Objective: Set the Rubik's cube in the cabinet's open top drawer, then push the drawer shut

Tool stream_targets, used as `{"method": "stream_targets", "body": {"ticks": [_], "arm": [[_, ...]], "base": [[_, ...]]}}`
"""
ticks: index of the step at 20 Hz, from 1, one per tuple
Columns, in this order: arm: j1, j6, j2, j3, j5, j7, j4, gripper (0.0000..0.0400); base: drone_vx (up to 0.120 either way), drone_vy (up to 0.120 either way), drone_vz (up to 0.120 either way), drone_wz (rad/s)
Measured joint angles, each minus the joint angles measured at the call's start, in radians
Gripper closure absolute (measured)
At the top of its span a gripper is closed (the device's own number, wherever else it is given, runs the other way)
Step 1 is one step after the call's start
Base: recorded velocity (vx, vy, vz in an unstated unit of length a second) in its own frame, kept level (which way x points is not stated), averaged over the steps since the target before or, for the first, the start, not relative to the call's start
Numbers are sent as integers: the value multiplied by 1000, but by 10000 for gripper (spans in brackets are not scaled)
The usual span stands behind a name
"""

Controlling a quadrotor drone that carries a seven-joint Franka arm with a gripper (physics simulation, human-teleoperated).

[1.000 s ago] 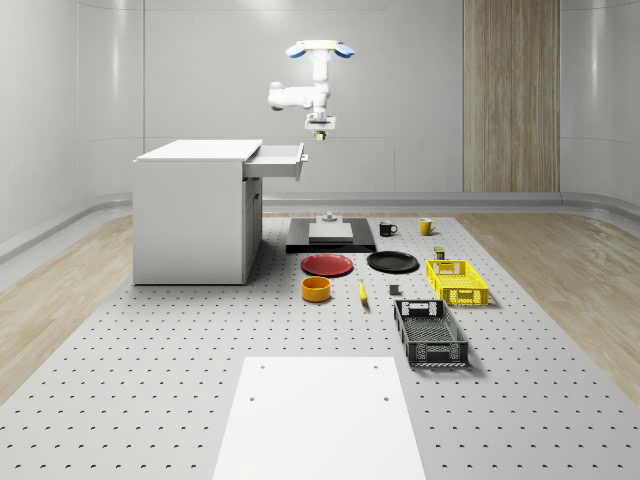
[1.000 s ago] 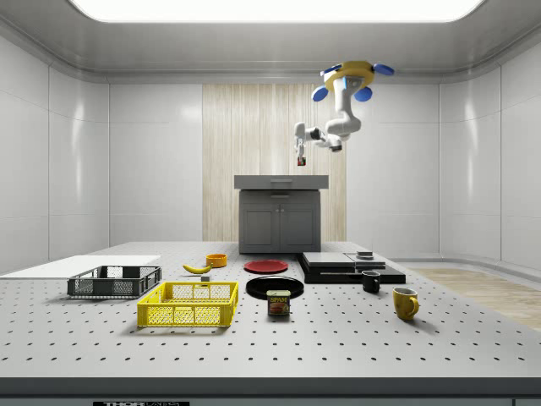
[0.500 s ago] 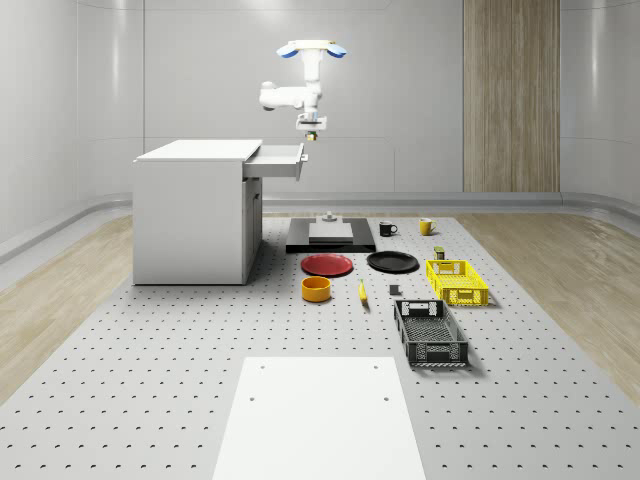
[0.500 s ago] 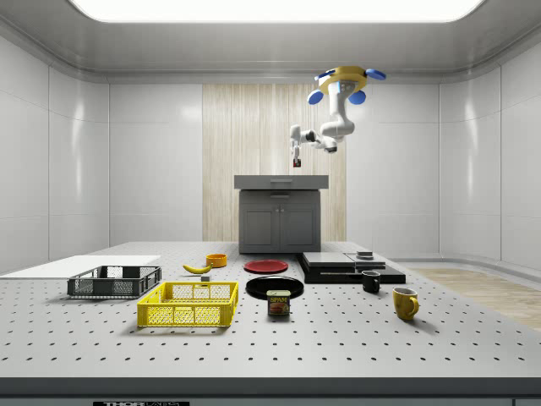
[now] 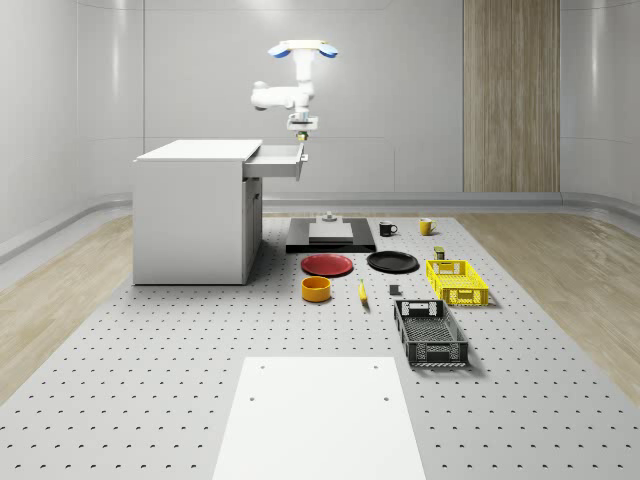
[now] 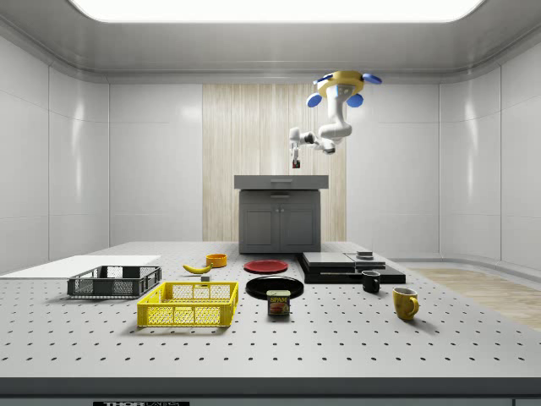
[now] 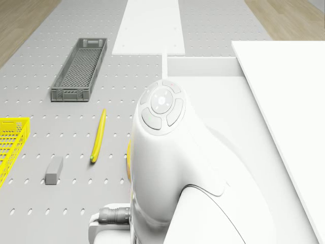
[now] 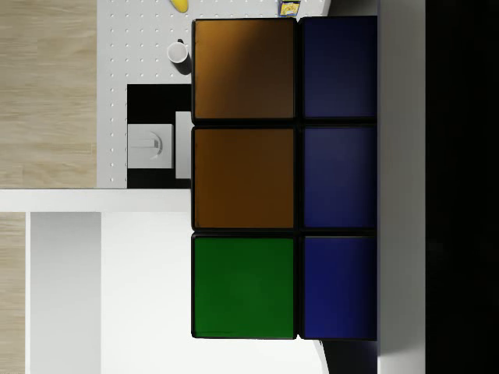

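The Rubik's cube (image 8: pixel 284 179) shows orange, green and blue tiles close up in the wrist view, with my gripper (image 5: pixel 300 129) shut on it. The drone (image 5: pixel 302 47) hovers high above the outer end of the white cabinet's (image 5: pixel 195 210) open top drawer (image 5: pixel 278 158). The arm hangs down from it, and the cube (image 5: pixel 301 136) is a short way above the drawer's front edge. Beneath the cube the wrist view shows the white drawer interior (image 8: pixel 140 304). From the side, the gripper (image 6: pixel 295 156) hangs above the cabinet (image 6: pixel 281 211).
On the table to the right of the cabinet lie a black platform (image 5: pixel 330 235), a red plate (image 5: pixel 327 264), a black plate (image 5: pixel 392 262), an orange bowl (image 5: pixel 316 289), a banana (image 5: pixel 362 292), a yellow basket (image 5: pixel 456 281) and a black basket (image 5: pixel 430 332). A white panel (image 5: pixel 320 415) lies at the front.
The drone and arm have moved toward the whole-scene view's left with the cube, from beyond the drawer's front to above its outer end. The cube is still gripped.
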Motion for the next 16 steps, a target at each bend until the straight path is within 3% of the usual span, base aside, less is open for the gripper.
{"method": "stream_targets", "body": {"ticks": [16], "arm": [[-1, 5, -5, 0, 2, 1, 0, 75]], "base": [[0, -120, 0, 0]]}}
